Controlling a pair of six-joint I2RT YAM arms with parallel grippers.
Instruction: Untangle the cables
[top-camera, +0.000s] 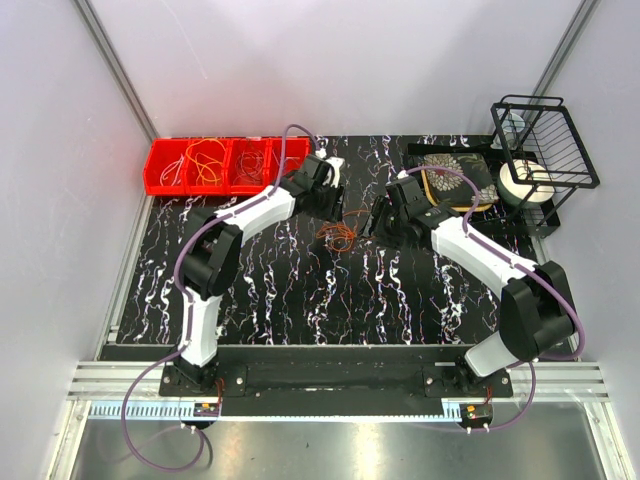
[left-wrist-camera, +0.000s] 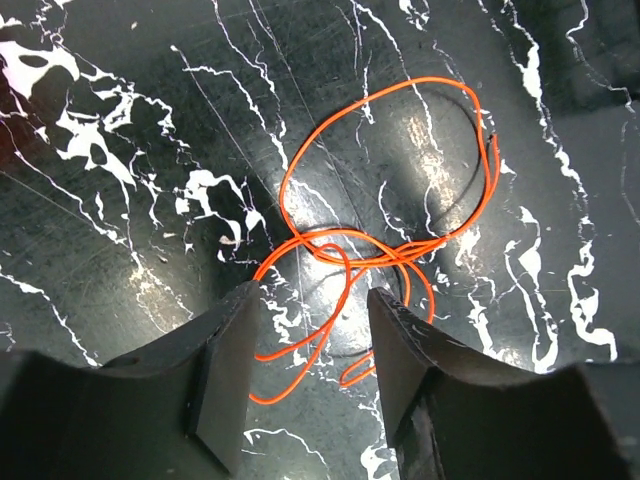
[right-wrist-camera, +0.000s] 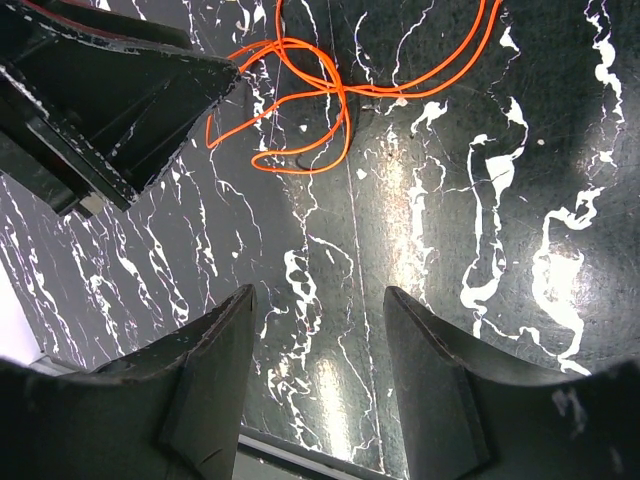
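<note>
1. We judge the step in hand to be a first grasp on the orange cable (top-camera: 338, 234), which lies in a loose knot of loops mid-desk, between the two arms.
2. The left pincer (left-wrist-camera: 310, 300) hangs low over the knot's near loops. Its jaws are apart, and strands lie between them unpinched.
3. The right pincer (right-wrist-camera: 318, 295) is empty, jaws apart, over bare desk (top-camera: 300, 290) just beside the tangle.
4. Next, we think, the left should nip one strand while the right takes another beyond the crossing. Then both draw apart gently, since thin wire slips and snags.
5. The desk is glossy black with white veining and is enclosed by pale walls (top-camera: 60, 150). A red bin (top-camera: 160, 185) at the far left holds more wires (top-camera: 205, 160), and a black rack (top-camera: 545, 140) stands far right.
</note>
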